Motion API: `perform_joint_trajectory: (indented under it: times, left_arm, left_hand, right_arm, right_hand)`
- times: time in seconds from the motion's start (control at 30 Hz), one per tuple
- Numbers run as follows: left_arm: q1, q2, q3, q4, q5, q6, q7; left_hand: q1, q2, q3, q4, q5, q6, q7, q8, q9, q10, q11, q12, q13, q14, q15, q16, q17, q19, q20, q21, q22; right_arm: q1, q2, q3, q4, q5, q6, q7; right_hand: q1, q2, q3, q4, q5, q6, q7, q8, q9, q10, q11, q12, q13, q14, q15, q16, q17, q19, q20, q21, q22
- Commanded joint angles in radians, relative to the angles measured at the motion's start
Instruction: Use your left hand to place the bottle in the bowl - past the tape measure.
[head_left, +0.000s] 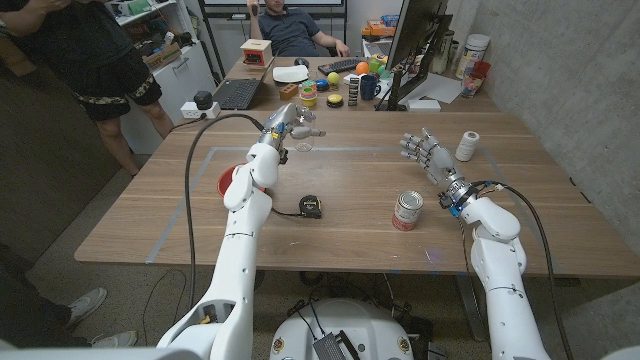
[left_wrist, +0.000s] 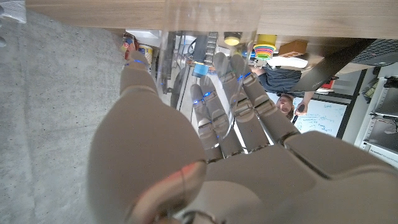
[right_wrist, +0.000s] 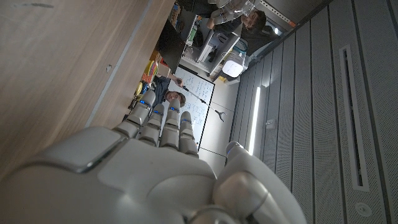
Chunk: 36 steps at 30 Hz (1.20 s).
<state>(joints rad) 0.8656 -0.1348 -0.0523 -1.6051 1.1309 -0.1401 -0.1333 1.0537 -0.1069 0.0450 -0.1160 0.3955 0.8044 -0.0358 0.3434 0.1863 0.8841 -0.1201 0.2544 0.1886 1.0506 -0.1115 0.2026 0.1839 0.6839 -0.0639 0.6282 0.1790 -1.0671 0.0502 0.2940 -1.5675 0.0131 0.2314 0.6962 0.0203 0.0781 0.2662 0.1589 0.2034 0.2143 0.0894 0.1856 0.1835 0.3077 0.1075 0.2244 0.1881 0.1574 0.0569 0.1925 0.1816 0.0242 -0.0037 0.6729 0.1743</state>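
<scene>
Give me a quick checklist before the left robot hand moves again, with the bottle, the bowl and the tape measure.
1. Left robot hand grips the clear bottle: ok, fingers wrap it in the left wrist view.
2. Red bowl in view: ok, partly hidden behind the left arm.
3. Bowl empty: cannot tell.
4. Tape measure apart from the bowl: ok.
5. Right robot hand out of the way: ok, open, holding nothing.
6. Can clear of the left side: ok.

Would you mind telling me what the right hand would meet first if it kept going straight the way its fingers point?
Probably nothing nearby: the right hand points up-left across bare table; the white spool sits off to its right. Depth is unclear.
</scene>
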Motion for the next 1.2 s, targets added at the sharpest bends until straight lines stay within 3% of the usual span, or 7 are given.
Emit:
perform_joint_trajectory:
  times: [0.03,0.8,1.2]
  left_arm:
    - [0.051,-0.003,-0.041,-0.079,0.009,0.017,-0.015]
    - [0.146,0.001,-0.113,-0.211,0.019,0.012,-0.047]
    - [0.189,0.023,-0.128,-0.257,0.082,0.012,-0.015]
  left_hand:
    - [0.147,0.160,0.003,0.000,-0.002,0.040,-0.013,-0.005,0.000,0.102,-0.089,-0.008,0.005,0.075,-0.120,0.004,0.001,0.012,-0.094,-0.002,0.006]
    - [0.157,0.164,0.003,-0.001,-0.013,0.061,-0.013,-0.014,0.000,0.120,-0.089,-0.014,0.005,0.089,-0.121,0.003,0.001,0.022,-0.096,0.001,0.005]
    - [0.171,0.162,0.005,-0.007,-0.018,0.061,-0.019,-0.023,0.001,0.122,-0.089,-0.020,0.006,0.092,-0.123,0.001,0.001,0.020,-0.097,0.000,0.005]
  right_arm:
    - [-0.011,0.007,-0.026,-0.017,-0.018,0.002,-0.011]
    - [-0.003,0.019,-0.067,-0.009,-0.034,0.017,-0.026]
    - [-0.001,0.027,-0.086,0.000,-0.037,0.027,-0.029]
  right_hand:
    - [-0.002,0.025,-0.002,0.001,0.005,0.006,0.006,0.008,0.003,0.007,0.001,-0.001,0.002,0.004,-0.003,-0.002,0.001,0.007,-0.002,-0.001,0.006]
    - [-0.002,0.026,-0.005,0.001,0.006,0.007,0.006,0.008,0.003,0.007,-0.001,-0.002,0.002,0.005,-0.003,-0.002,0.001,0.009,-0.002,-0.009,0.006]
    - [-0.002,0.027,-0.007,0.001,0.006,0.008,0.006,0.008,0.003,0.007,-0.001,-0.002,0.002,0.006,-0.004,-0.002,0.001,0.012,-0.005,-0.012,0.006]
